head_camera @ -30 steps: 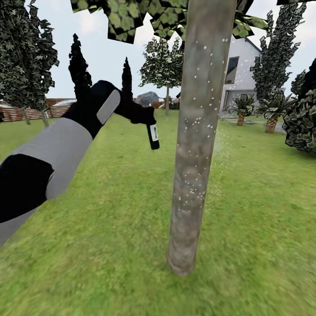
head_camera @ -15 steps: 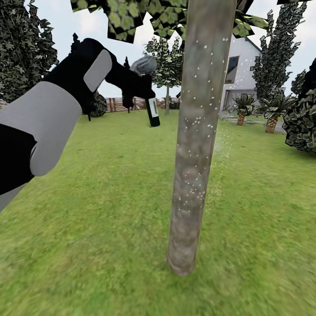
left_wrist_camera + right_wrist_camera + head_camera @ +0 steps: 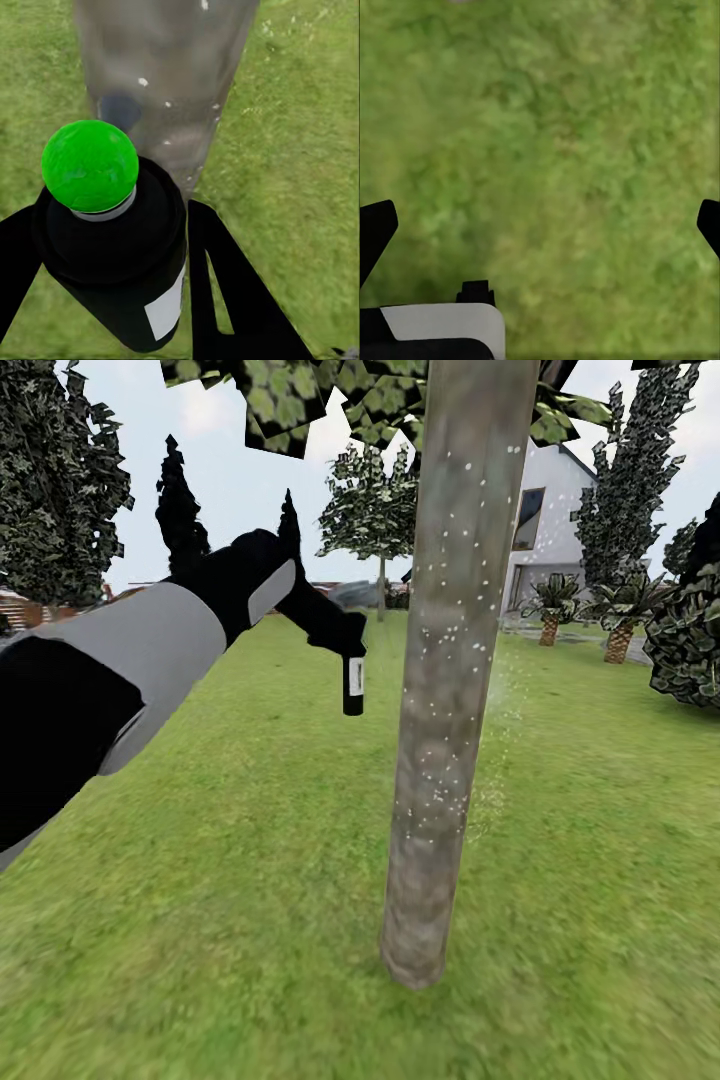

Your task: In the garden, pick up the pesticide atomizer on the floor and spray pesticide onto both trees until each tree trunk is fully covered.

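The left gripper [image 3: 345, 638] is clamped around the dark body of the pesticide atomizer [image 3: 353, 682], seemingly light and rigid, best gripped mid-body, hanging below it just beside the speckled tree trunk [image 3: 450, 660]; the right gripper's [image 3: 540, 225] fingers are spread over grass, empty.

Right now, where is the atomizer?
In the head view the atomizer hangs from the left gripper, just left of the speckled tree trunk, above the grass.

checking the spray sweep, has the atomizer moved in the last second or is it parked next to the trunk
Yes. In the head view the pesticide atomizer, held in the left gripper, rose half a second ago and has since dropped again, staying left of the tree trunk, which has not shifted.
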Robot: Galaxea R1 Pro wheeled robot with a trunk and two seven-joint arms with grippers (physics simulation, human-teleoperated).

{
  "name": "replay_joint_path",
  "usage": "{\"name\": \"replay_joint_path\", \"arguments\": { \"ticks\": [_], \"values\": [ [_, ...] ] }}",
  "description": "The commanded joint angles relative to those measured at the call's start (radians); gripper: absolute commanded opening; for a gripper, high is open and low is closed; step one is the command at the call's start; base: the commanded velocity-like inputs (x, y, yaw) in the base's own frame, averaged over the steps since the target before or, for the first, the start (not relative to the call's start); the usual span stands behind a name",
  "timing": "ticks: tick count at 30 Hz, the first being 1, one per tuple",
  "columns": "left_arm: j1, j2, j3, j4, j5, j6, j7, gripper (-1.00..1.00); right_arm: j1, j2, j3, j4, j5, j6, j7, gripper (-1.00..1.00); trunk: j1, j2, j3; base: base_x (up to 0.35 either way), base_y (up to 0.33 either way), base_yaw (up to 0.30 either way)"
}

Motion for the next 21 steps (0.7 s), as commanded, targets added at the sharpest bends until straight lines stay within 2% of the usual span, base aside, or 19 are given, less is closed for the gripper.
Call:
{"name": "replay_joint_path", "arguments": {
  "ticks": [1, 3, 4, 8, 11, 15, 17, 19, 20, 21],
  "values": [
    [0.016, 0.0, -0.002, 0.0, 0.005, -0.003, -0.009, -1.0, 0.0, 0.0, 0.0, 0.0, 0.0, 0.0, 0.0, 1.0, 0.0, 0.0, 0.0, 0.0, 0.0, 0.0],
    [0.065, 0.0, -0.014, 0.0, 0.005, -0.02, -0.047, -1.0, 0.0, 0.0, 0.0, 0.0, 0.0, 0.0, 0.0, 1.0, 0.0, 0.0, 0.0, 0.0, 0.0, 0.0],
    [0.104, 0.0, -0.033, 0.0, 0.004, -0.036, -0.06, -1.0, 0.0, 0.0, 0.0, 0.0, 0.0, 0.0, 0.0, 1.0, 0.0, 0.0, 0.0, 0.0, 0.0, 0.0],
    [0.257, 0.0, -0.066, 0.0, 0.003, -0.183, -0.069, -1.0, 0.0, 0.0, 0.0, 0.0, 0.0, 0.0, 0.0, 1.0, 0.0, 0.0, 0.0, 0.0, 0.0, 0.0],
    [0.328, 0.0, -0.146, 0.0, 0.003, -0.25, -0.088, -1.0, 0.0, 0.0, 0.0, 0.0, 0.0, 0.0, 0.0, 1.0, 0.0, 0.0, 0.0, 0.0, 0.0, 0.0],
    [0.425, 0.0, -0.175, 0.002, 0.003, -0.344, -0.12, -1.0, 0.0, 0.0, 0.0, 0.0, 0.0, 0.0, 0.0, 1.0, 0.0, 0.0, 0.0, 0.0, 0.0, 0.0],
    [0.459, 0.0, -0.203, 0.002, 0.003, -0.391, -0.121, -1.0, 0.0, 0.0, 0.0, 0.0, 0.0, 0.0, 0.0, 1.0, 0.0, 0.0, 0.0, 0.0, 0.0, 0.0],
    [0.534, 0.003, -0.232, 0.02, 0.003, -0.482, -0.121, -1.0, 0.0, 0.0, 0.0, 0.0, 0.0, 0.0, 0.0, 1.0, 0.0, 0.0, 0.0, 0.0, 0.0, 0.0],
    [0.564, 0.005, -0.235, 0.071, 0.003, -0.564, -0.122, -1.0, 0.0, 0.0, 0.0, 0.0, 0.0, 0.0, 0.0, 1.0, 0.0, 0.0, 0.0, 0.0, 0.0, 0.0],
    [0.605, 0.027, -0.238, 0.098, 0.003, -0.651, -0.123, -1.0, 0.0, 0.0, 0.0, 0.0, 0.0, -0.001, 0.0, 1.0, 0.0, 0.0, 0.0, 0.0, 0.0, 0.0]
  ]
}}
